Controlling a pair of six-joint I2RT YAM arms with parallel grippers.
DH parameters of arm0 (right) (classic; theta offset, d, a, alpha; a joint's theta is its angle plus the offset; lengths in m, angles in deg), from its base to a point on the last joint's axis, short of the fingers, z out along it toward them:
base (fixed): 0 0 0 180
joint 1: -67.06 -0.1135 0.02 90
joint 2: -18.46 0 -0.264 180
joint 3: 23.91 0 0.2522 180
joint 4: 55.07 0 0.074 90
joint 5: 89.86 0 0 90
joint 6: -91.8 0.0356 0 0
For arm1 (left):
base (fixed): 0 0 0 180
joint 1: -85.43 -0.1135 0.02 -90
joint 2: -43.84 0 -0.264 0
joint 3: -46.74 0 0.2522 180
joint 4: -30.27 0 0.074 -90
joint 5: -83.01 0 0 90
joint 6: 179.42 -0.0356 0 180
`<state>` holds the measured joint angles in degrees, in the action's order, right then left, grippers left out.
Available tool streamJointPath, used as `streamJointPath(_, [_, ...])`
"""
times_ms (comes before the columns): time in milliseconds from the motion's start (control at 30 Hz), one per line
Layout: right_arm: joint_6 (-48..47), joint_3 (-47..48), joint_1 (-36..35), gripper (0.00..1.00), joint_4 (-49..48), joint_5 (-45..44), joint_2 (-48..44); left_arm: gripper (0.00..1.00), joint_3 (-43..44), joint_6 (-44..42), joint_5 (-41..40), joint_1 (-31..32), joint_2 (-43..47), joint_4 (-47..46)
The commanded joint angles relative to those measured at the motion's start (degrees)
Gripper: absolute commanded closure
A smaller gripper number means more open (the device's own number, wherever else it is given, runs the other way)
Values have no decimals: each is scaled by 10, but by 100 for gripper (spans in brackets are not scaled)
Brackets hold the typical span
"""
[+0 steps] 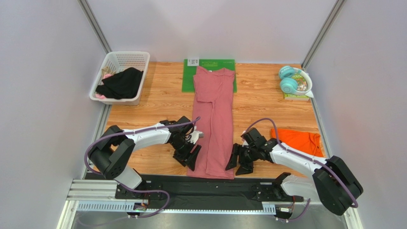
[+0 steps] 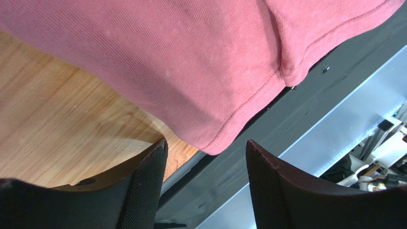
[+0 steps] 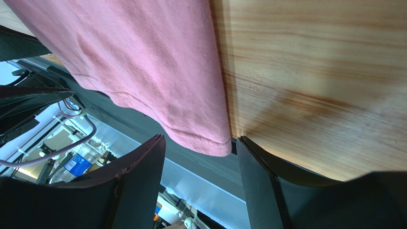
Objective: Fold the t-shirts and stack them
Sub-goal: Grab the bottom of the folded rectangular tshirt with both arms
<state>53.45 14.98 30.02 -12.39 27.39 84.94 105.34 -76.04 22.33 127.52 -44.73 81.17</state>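
A dusty pink t-shirt (image 1: pixel 214 125) lies folded into a long narrow strip down the middle of the table, its top on the green mat (image 1: pixel 189 76) and its hem hanging over the near edge. An orange t-shirt (image 1: pixel 297 140) lies flat at the right. My left gripper (image 1: pixel 189 157) stands open beside the strip's near left corner (image 2: pixel 215 138), nothing between its jaws. My right gripper (image 1: pixel 239 161) stands open beside the near right corner (image 3: pixel 205 138), also empty. Both hem corners sit just ahead of the fingertips, apart from them.
A white basket (image 1: pixel 128 59) holding black and pink cloth stands at the back left. Teal headphones (image 1: pixel 288 80) rest on a small book at the back right. The black rail (image 1: pixel 200 188) runs along the table's near edge under the shirt's hem.
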Motion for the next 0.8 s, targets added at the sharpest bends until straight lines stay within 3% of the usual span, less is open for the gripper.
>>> streamJointPath(0, [7,-12,1,38,-41,13,12,32,-19,8,-29,5,-4,-25])
streamJointPath(400, [13,-38,1,38,-99,30,58,32,-3,3,-43,56,-31,-23])
streamJointPath(767, [25,-72,1,39,-86,35,13,32,-12,0,-40,68,-5,-20])
